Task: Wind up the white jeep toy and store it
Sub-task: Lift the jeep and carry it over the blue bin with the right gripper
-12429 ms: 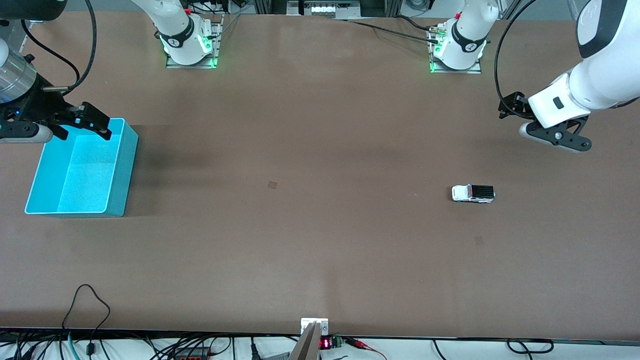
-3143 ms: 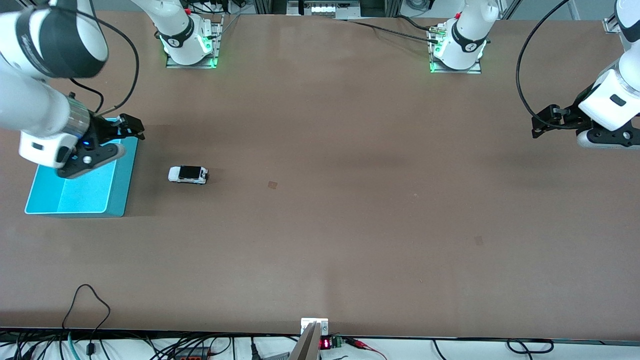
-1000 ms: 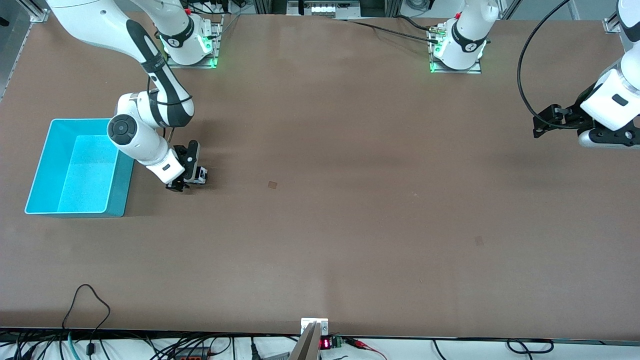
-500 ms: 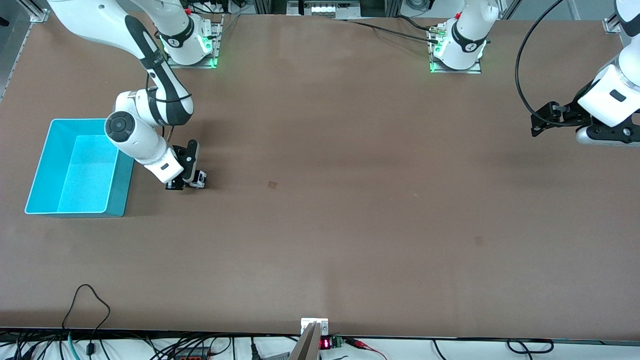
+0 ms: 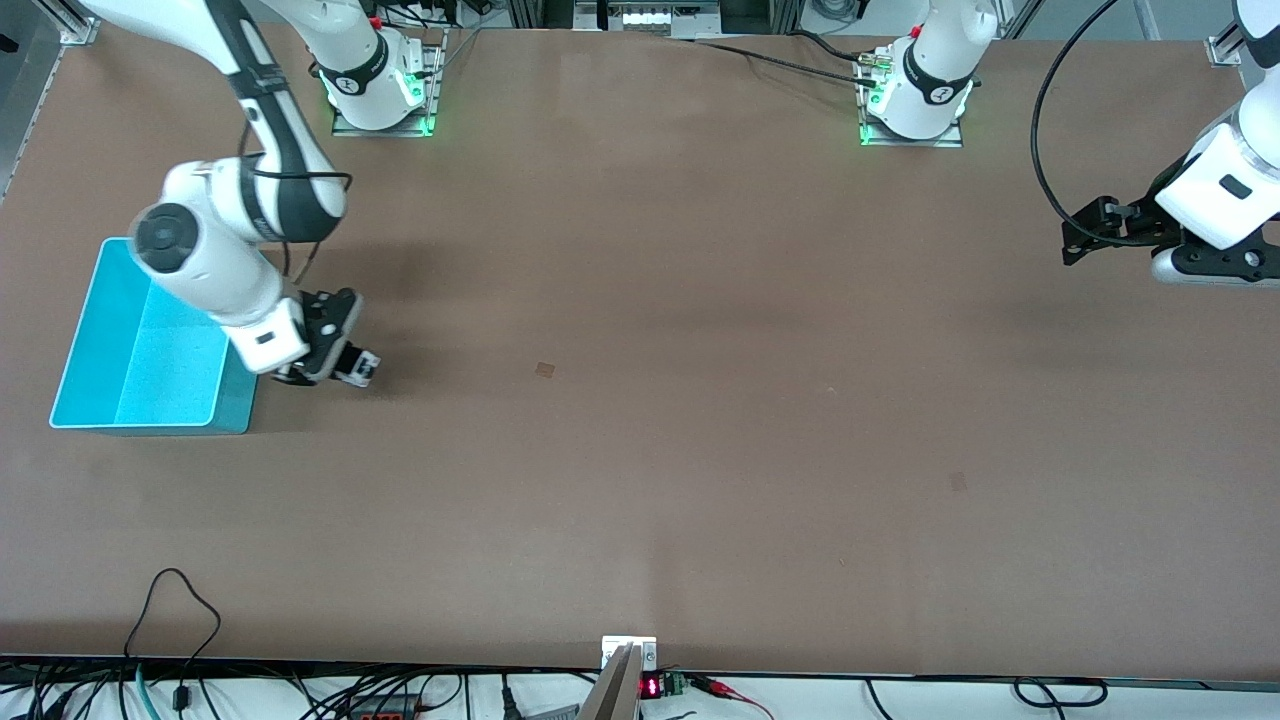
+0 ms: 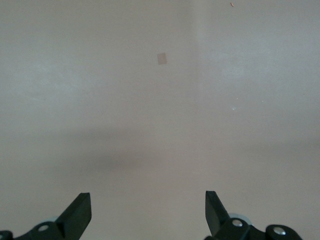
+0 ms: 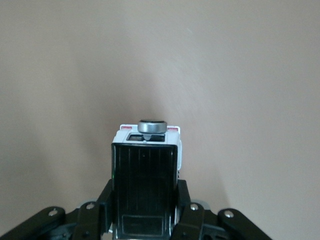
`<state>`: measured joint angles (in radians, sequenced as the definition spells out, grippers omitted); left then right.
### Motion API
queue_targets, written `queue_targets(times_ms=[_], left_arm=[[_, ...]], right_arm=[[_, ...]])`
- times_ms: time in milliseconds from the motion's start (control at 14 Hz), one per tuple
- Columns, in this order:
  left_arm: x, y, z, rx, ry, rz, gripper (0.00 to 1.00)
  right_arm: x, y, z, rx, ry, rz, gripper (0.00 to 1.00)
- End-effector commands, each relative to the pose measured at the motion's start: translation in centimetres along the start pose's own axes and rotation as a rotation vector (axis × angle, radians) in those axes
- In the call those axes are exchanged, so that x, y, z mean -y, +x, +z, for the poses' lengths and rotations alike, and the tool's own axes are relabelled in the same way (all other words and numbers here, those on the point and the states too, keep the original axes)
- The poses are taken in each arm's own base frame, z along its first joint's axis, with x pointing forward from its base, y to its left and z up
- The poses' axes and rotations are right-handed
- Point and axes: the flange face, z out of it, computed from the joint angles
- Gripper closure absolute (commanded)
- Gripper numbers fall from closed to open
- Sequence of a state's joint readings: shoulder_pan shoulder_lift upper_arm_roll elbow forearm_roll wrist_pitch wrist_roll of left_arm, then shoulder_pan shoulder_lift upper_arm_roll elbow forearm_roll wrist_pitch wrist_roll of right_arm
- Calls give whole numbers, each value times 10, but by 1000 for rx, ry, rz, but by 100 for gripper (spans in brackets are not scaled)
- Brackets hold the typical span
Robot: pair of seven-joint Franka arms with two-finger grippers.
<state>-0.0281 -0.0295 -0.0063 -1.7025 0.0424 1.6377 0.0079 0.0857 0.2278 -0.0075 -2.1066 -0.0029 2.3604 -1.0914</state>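
the white jeep toy (image 5: 358, 368) is clamped between the fingers of the right tool (image 5: 335, 365), in the middle left of the front view, held over the tabletop (image 5: 640, 400) just beside the cyan bin (image 5: 100, 400). in the right wrist view its black ribbed roof (image 7: 145, 185) fills the lower centre. the left tool (image 5: 1075, 235) is held spread open over bare tabletop at the upper right edge, its arm waiting.

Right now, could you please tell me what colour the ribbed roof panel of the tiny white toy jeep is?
Black, on the tiny white toy jeep; the right wrist view shows it best.
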Motion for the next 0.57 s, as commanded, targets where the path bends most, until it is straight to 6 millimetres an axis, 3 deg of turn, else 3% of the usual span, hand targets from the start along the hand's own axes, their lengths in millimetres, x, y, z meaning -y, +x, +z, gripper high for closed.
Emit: queue_targets(times_ms=[0,500], left_arm=[[4,-5,-9,5,-3,-14,0],[1,-7,-16,3,-2,-7,0]], right_arm=[[-11,-31,-26,24,22,207,100],[-41,-125,-36,100,-27,662,100]])
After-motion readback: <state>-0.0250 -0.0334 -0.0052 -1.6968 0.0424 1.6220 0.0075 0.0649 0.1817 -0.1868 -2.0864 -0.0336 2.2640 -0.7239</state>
